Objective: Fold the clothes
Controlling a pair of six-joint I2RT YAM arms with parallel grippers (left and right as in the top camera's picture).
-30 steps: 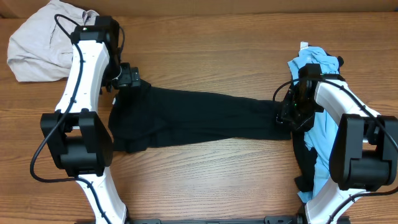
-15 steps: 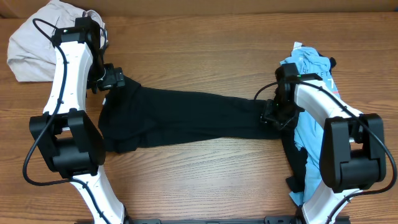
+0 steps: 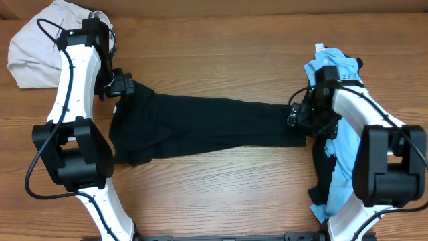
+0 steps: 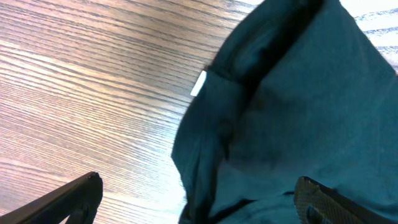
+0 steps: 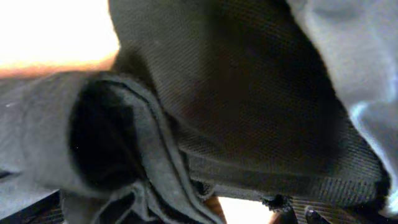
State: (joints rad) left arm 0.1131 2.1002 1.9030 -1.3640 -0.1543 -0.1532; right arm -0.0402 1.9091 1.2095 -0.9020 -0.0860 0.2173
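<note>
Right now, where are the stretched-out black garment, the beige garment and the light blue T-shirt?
black garment [image 3: 200, 124], overhead view, middle of its stretched body.
beige garment [image 3: 30, 57], overhead view, centre of the crumpled heap.
light blue T-shirt [image 3: 340, 59], overhead view, its top end in the picture.

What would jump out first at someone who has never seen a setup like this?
A long black cloth garment lies stretched across the middle of the wooden table, with a white robot arm at each end: the left arm and the right arm. A crumpled beige garment sits at the top left of the overhead view. A light blue T-shirt lies bunched beneath the right arm.
</note>
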